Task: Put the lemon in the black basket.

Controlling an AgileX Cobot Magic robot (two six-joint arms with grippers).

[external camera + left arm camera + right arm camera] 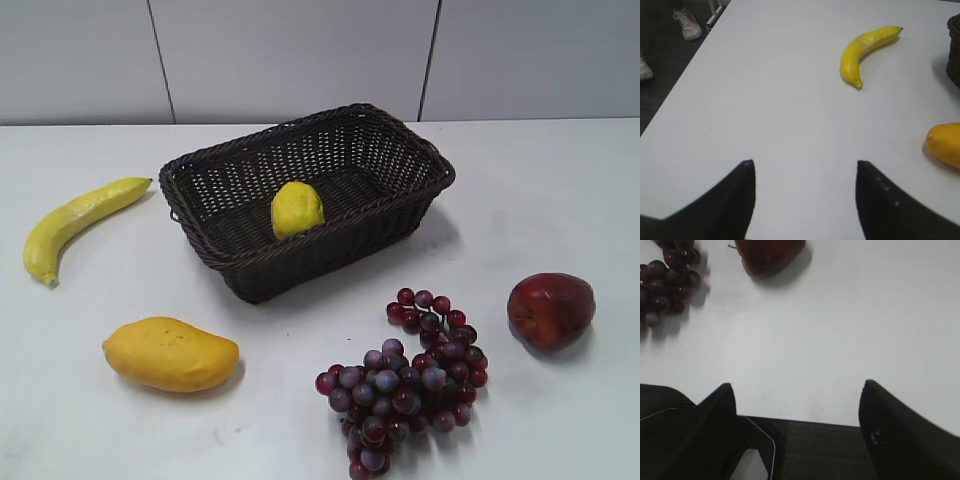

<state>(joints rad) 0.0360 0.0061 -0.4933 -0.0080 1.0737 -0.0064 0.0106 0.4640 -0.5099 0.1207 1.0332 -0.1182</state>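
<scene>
The pale-yellow lemon point(297, 208) lies inside the black basket point(400, 210), near its front wall. The basket stands at the middle back of the white table; a sliver of its edge shows in the left wrist view point(954, 50). No arm shows in the exterior view. My left gripper point(802, 165) is open and empty over bare table at the left. My right gripper point(797, 387) is open and empty above the table's front edge at the right.
A banana point(75, 222) point(865, 50) lies left of the basket. A mango point(170, 353) point(945, 145) lies front left. Red grapes point(410, 380) point(667, 280) lie in front. A red apple point(550, 310) point(770, 255) lies at the right.
</scene>
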